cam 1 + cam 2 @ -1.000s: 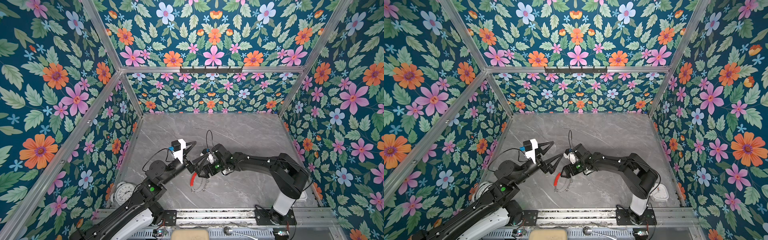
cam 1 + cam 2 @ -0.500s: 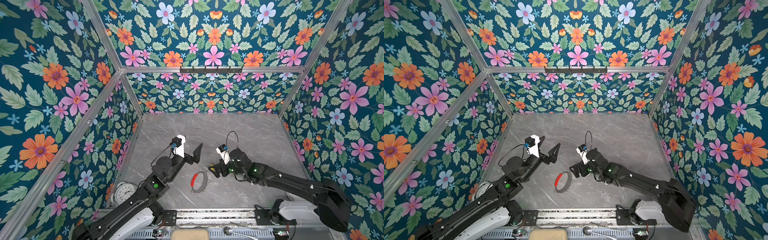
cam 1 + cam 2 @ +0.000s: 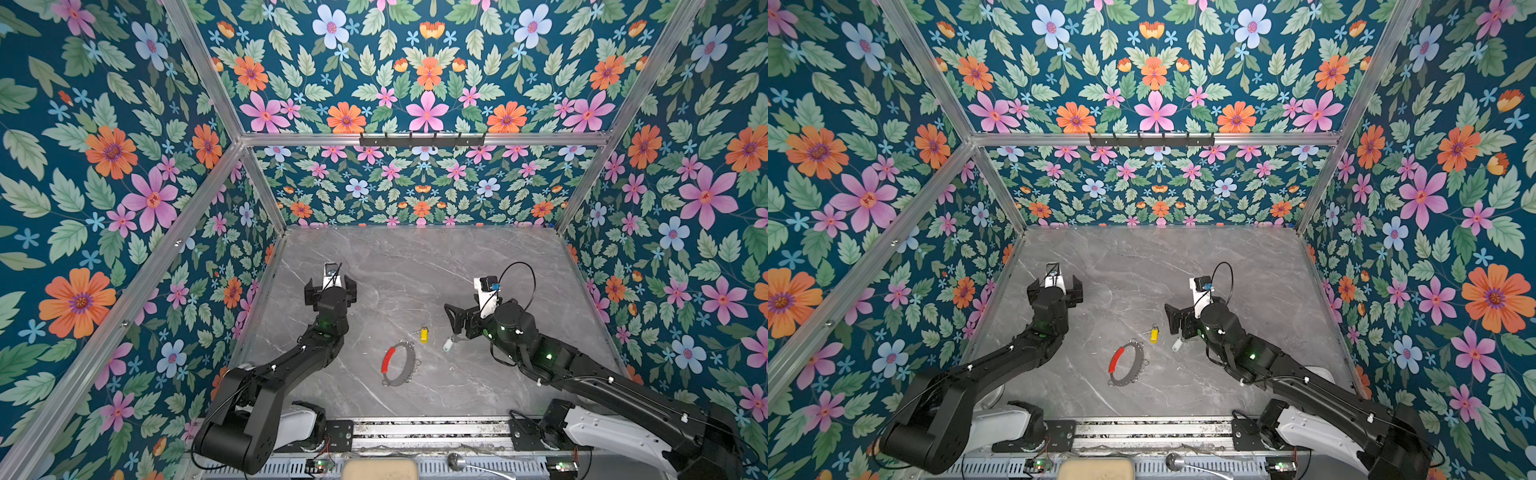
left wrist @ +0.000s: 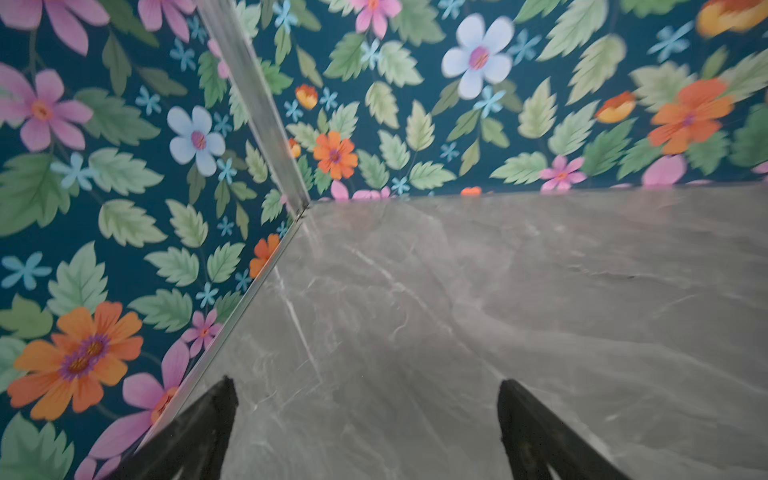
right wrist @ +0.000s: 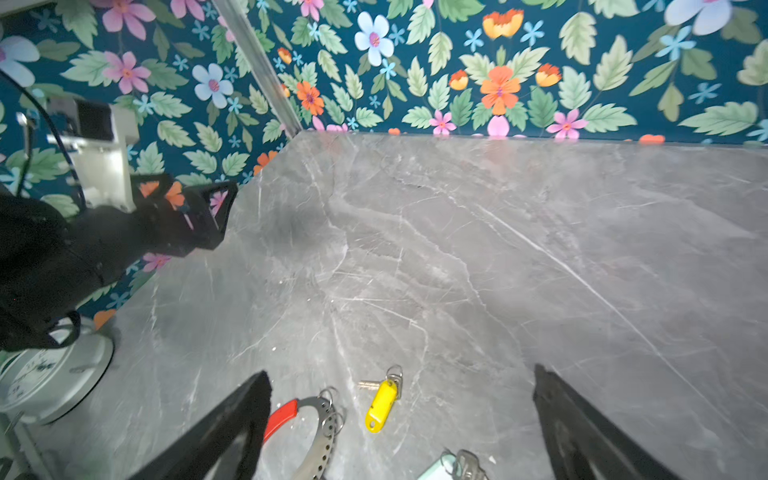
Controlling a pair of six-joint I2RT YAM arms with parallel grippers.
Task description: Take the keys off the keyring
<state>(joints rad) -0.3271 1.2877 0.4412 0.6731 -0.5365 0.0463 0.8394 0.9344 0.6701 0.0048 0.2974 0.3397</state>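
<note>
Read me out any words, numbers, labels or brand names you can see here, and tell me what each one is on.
Nothing can be read, so there is no text to quote.
Clock: dark marks on the dial, too blurred to read.
Yellow tag: no writing shows.
Pale tag: mostly cut off by the frame edge, nothing to read.
Keyring: no marking shows.

Nothing I can read on any feed. The clock (image 5: 45, 374) dial carries dark marks, too blurred from here to make out as numbers. The yellow tag (image 5: 380, 405) shows me a plain face with no print I can tell. The pale tag (image 5: 434, 471) is cut by the frame edge, nothing legible. In both top views everything is too small for lettering.
</note>
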